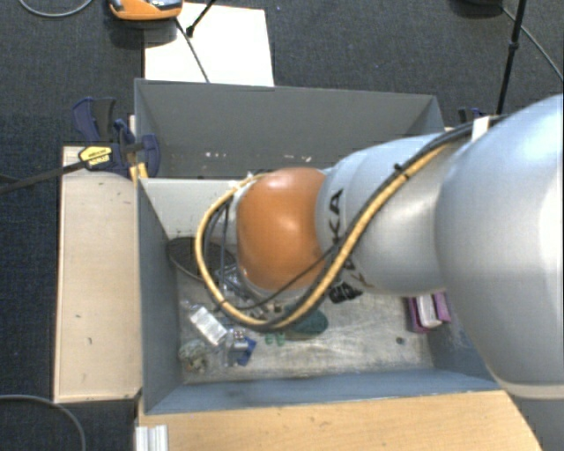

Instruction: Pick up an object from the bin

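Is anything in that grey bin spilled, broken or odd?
Nothing stands out. A clear plastic piece and a blue bit lie loose near the lower left corner of the bin, a purple thing by its right wall.

FLOOR: dk grey carpet (352, 44) | L SIDE: 1 blk cable (35, 179) on floor | UPPER-R: 1 thin blk rod (511, 48) | TOP EDGE: orange/blk item (145, 9) | LIGHT: even, diffuse

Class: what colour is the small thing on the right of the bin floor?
The thing is purple, in the camera view.
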`<act>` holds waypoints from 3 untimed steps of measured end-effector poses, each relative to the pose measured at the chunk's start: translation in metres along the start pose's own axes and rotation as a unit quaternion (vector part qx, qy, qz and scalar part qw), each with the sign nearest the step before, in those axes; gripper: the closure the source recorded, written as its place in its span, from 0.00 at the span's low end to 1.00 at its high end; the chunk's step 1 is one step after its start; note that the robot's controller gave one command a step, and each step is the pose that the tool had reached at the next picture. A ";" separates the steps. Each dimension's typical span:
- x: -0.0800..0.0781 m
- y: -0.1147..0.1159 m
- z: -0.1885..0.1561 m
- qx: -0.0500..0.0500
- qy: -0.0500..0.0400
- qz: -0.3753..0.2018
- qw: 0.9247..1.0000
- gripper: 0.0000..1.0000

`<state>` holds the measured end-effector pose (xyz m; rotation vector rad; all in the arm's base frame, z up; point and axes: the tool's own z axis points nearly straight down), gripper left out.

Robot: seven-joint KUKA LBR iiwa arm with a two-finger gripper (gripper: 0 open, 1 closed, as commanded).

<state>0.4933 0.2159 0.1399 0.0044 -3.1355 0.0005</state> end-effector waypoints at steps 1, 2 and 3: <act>0.006 0.016 0.068 0.001 -0.001 -0.028 1.000 0.00; 0.004 0.016 0.064 0.000 -0.004 -0.024 1.000 1.00; -0.014 -0.033 -0.114 -0.001 -0.009 -0.098 0.995 1.00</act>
